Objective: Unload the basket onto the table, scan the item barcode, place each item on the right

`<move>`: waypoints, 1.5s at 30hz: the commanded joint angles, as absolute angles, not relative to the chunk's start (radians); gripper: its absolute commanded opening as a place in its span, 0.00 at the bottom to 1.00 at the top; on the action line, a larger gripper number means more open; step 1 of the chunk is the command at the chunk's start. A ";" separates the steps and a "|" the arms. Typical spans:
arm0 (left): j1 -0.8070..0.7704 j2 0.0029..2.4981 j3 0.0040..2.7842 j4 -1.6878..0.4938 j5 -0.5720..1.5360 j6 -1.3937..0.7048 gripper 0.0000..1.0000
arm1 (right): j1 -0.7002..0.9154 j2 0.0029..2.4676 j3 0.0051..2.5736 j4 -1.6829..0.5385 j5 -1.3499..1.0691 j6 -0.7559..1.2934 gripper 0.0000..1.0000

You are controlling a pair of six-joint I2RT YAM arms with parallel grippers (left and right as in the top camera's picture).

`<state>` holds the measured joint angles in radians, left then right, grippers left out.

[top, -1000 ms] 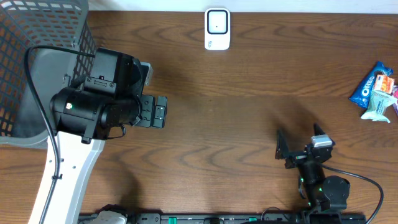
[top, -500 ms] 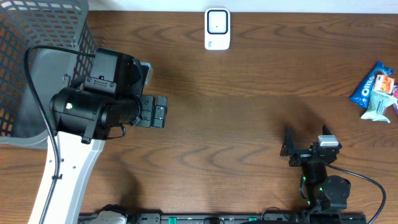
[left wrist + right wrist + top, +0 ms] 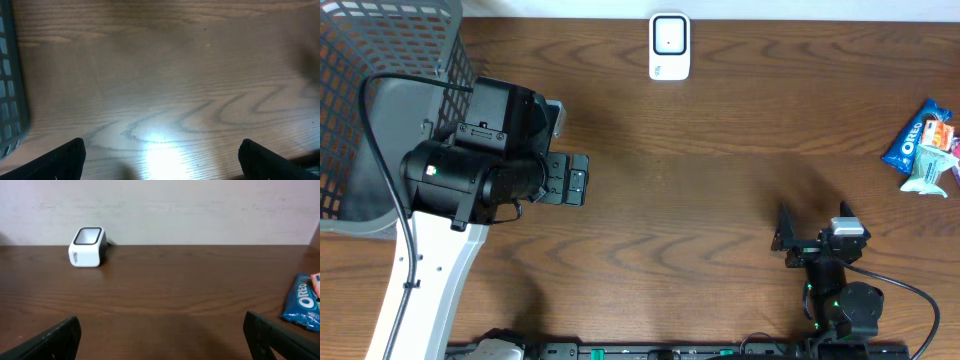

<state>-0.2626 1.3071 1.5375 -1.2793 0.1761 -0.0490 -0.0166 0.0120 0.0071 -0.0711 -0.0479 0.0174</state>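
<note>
The right pincer [image 3: 812,232] has swung a little toward the right and the desk's near edge since a second ago; the left arm [image 3: 470,180] has not shifted. Low at the near edge of the dark wood-grain desk [image 3: 720,190], the right pincer has its jaws spread wide and nothing between them. Farther in on the left, the left pincer [image 3: 161,152] hangs over bare wood, jaws equally wide and empty, just beside the one grey mesh basket [image 3: 380,50] at the far left corner. The arm hides part of the basket's inside; only its grey floor shows. At the desk's right edge, well apart from both pincers, lies a small heap of at least three snack packets, untouched: the blue Oreo packet [image 3: 910,142], an orange one [image 3: 940,131] and a pale green one [image 3: 926,180]. One white scanner [image 3: 669,45] stands at the middle of the far edge, window up. Behind it, the right wrist view shows a plain pale wall [image 3: 200,210].
</note>
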 commanded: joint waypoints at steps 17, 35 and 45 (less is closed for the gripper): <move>-0.257 1.309 1.547 -1.283 0.163 -0.050 0.98 | -0.018 0.006 0.006 -0.074 -0.051 0.006 0.99; -0.258 1.309 1.547 -1.283 0.164 -0.050 0.98 | -0.018 0.006 0.006 -0.074 -0.051 0.006 0.99; -0.257 1.233 1.456 -1.280 0.167 -0.038 0.98 | -0.018 0.006 0.006 -0.074 -0.051 0.006 0.99</move>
<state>-0.2626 1.2903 1.5112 -1.2751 0.1764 -0.0486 -0.0166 0.0120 0.0071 -0.0700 -0.0517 0.0170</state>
